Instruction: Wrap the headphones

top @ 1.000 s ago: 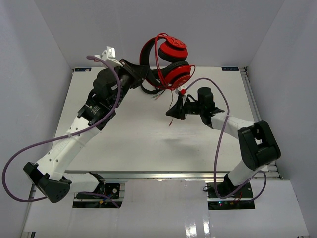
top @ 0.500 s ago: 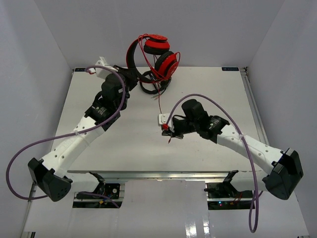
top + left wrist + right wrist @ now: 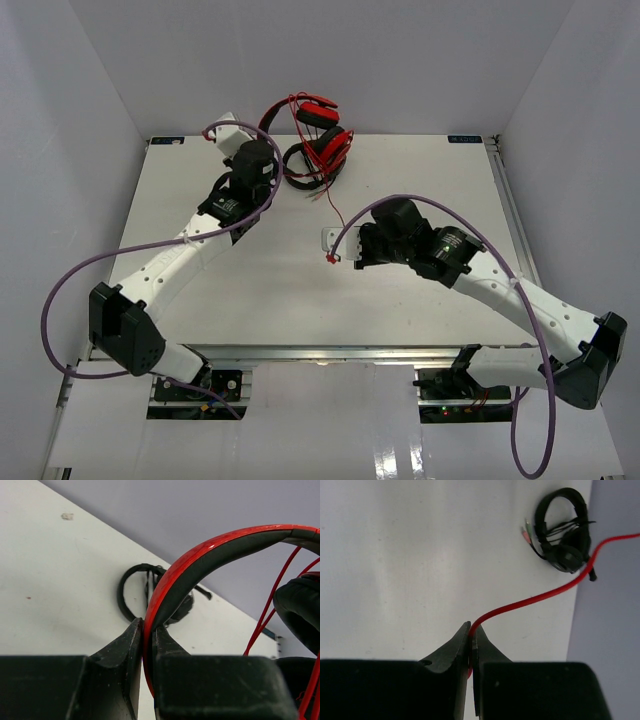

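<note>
The left gripper (image 3: 148,630) was clamped on the red headband (image 3: 200,555), holding the headphones (image 3: 322,130) raised at the far edge of the table (image 3: 200,280), just above the black headphones (image 3: 303,168). The right gripper (image 3: 471,637) pinched the thin red cable (image 3: 535,597), apparently near its free end, over the middle of the table. Some strands seemed to cross the ear cups. To wrap well, the 2 arms would need light tension. The right should carry the cable around the cups in even turns while the left holds steady, clear of the black set.
</note>
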`<action>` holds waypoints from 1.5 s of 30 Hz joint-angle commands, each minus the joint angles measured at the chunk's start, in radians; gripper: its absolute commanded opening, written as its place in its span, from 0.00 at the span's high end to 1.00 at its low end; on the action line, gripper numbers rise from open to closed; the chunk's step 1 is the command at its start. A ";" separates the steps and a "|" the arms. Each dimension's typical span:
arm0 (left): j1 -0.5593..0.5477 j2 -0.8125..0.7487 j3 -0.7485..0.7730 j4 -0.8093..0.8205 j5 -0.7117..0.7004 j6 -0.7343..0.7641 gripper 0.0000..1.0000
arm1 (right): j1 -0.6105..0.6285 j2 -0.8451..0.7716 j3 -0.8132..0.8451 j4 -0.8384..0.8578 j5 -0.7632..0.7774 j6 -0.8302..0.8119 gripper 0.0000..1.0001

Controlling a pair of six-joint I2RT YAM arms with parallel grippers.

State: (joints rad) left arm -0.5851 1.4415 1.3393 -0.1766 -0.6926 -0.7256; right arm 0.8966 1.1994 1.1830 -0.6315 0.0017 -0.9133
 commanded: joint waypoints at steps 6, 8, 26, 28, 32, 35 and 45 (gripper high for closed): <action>-0.033 0.159 -0.044 0.071 0.170 0.134 1.00 | -0.002 0.029 0.143 0.089 0.268 -0.161 0.92; -0.051 0.184 -0.057 0.068 0.195 0.165 1.00 | -0.002 0.042 0.144 0.108 0.282 -0.176 0.92; -0.110 -0.055 -0.416 0.191 0.831 0.375 1.00 | -0.134 -0.008 -0.188 0.282 0.140 -0.366 0.91; -0.110 -0.079 -0.431 0.189 0.890 0.392 1.00 | -0.148 0.002 -0.189 0.282 0.096 -0.350 0.91; -0.108 -0.084 -0.440 0.143 0.918 0.416 1.00 | -0.187 0.025 -0.186 0.278 -0.005 -0.294 0.90; -0.104 -0.064 -0.440 0.129 0.877 0.416 1.00 | -0.241 0.066 -0.169 0.240 -0.162 -0.250 0.89; -0.030 0.120 -0.384 0.169 0.788 0.342 1.00 | -0.303 0.282 -0.166 0.346 -0.245 -0.107 0.84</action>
State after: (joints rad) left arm -0.6483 1.5089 0.8928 -0.0860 0.1129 -0.3243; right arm 0.6069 1.4117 0.9985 -0.3701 -0.1711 -1.1102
